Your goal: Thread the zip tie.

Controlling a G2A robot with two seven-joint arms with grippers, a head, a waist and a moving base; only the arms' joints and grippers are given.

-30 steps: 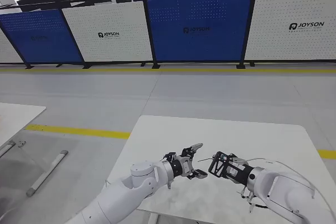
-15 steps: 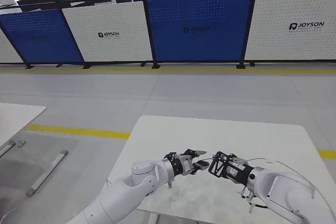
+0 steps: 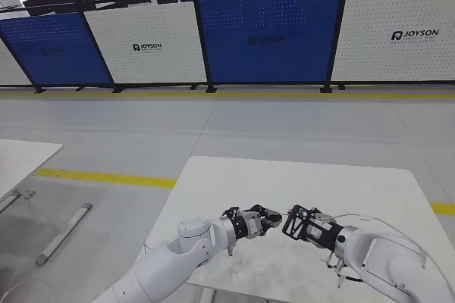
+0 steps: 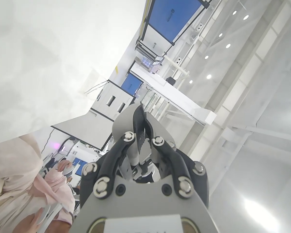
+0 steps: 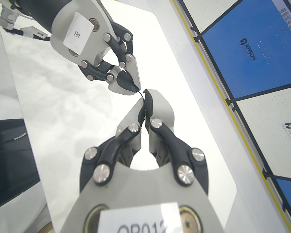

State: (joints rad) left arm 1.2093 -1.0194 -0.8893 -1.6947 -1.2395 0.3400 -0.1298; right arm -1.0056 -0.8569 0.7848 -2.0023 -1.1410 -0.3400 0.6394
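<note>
Above the white table (image 3: pixel 303 182) my two grippers meet tip to tip. The zip tie (image 5: pixel 141 93) shows as a short, thin black strand bridging their tips. My right gripper (image 5: pixel 145 96) is shut on it, the black pads pressed together. My left gripper (image 5: pixel 135 87) comes in from the opposite side and is shut on the strand's other end. In the top view the left gripper (image 3: pixel 270 219) and the right gripper (image 3: pixel 291 223) nearly touch near the table's front half. The left gripper (image 4: pixel 141 112) has its fingers closed in its own wrist view. Most of the tie is hidden between the pads.
Thin cables (image 3: pixel 358 218) trail over the table by the right arm. A black box (image 5: pixel 9 161) sits low beside the table edge. A second white table (image 3: pixel 15 163) stands at the far left, and blue and white panels (image 3: pixel 265 38) line the back.
The left gripper was wide open a second ago. It has since closed its fingers and now pinches at the right gripper's tip. The right arm has kept still.
</note>
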